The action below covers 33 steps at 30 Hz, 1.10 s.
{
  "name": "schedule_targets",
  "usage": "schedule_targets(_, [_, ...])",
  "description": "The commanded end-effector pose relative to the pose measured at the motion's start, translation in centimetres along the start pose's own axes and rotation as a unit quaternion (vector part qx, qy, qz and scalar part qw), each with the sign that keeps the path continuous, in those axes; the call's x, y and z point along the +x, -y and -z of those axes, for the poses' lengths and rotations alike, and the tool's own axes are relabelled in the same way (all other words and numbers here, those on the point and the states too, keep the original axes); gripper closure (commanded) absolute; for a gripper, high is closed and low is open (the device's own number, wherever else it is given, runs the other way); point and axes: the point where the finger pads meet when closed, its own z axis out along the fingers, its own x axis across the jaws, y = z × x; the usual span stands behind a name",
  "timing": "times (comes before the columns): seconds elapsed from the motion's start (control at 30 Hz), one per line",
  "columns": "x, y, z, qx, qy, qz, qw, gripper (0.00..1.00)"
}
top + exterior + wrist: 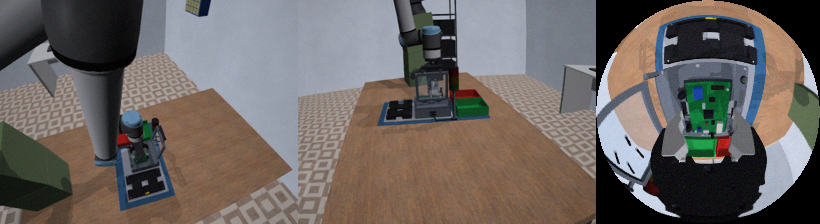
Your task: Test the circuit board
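The green circuit board lies flat in the grey tester, component side up, with a blue chip near its far end. My gripper stands just above the board's near end, fingers open on either side of it and holding nothing. In the top and exterior views the gripper reaches straight down into the tester, whose lid stands open and upright. The signal light beside the tester looks dark. I cannot tell which way the white connector points.
The black tray on the blue mat lies in front of the tester, empty. The red bin and green bin sit beside the tester. A green box stands at the table's edge.
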Motion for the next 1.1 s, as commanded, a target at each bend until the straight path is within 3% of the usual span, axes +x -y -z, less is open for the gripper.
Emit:
schedule_targets(0.0, [0.0,0.0,0.1,0.000,0.000,0.000,1.000,0.41])
schedule_targets(0.43, [0.0,0.0,2.4,0.000,0.000,0.000,1.000,0.41])
schedule_targets(0.93, [0.0,0.0,10.8,0.000,0.000,0.000,1.000,0.41])
schedule_targets(1.0, [0.0,0.0,10.8,0.000,0.000,0.000,1.000,0.41])
schedule_targets(1.07, [0.0,0.0,12.2,0.000,0.000,0.000,1.000,0.41])
